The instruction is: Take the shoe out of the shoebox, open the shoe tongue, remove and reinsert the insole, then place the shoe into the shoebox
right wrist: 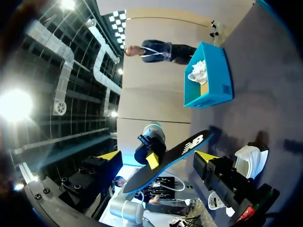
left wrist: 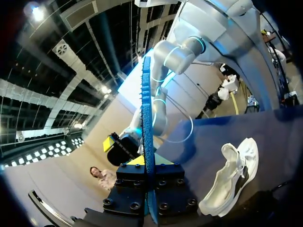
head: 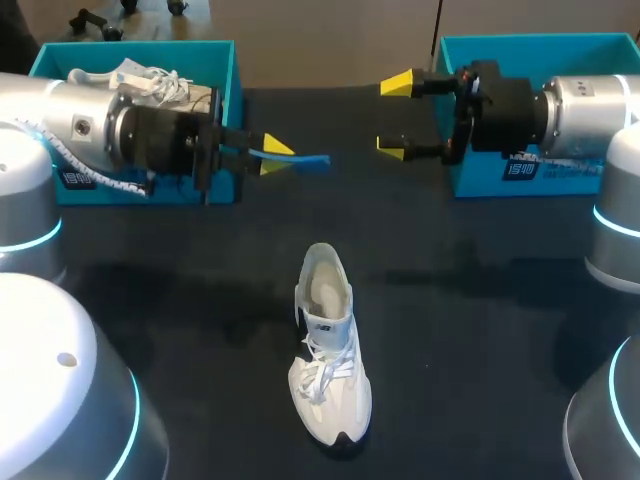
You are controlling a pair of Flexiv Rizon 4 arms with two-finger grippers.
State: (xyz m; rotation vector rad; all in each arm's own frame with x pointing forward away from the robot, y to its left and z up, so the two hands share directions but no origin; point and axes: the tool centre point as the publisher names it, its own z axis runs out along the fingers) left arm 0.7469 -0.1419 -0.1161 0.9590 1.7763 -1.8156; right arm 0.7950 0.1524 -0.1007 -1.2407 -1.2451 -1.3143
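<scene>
1. Table [head: 480, 300]: dark top; both boxes and the shoe stand on it.
2. Left shoebox [head: 215, 60]: teal, far left corner, with a second white shoe [head: 150, 80] lying inside. Right shoebox [head: 520, 45]: same teal, far right.
3. Shoe [head: 328, 345]: white, laced, out of the boxes, standing on its sole mid-table, nearer our side. We note its long axis runs far-to-near, slightly skewed, with the toe toward us and the heel opening toward the far edge.
4. Insole [head: 300, 158]: blue, held clear of the table between the two boxes. Its long axis runs steeply up and down and its free long side faces the right arm. From above it shows only as a thin strip.
5. Left gripper [head: 265, 155]: fingers clamped on the insole's long side, near the middle, from both sides.
6. Right gripper [head: 396, 117]: fingers spread wide, holding nothing, facing the insole's free long side and apart from it.
</scene>
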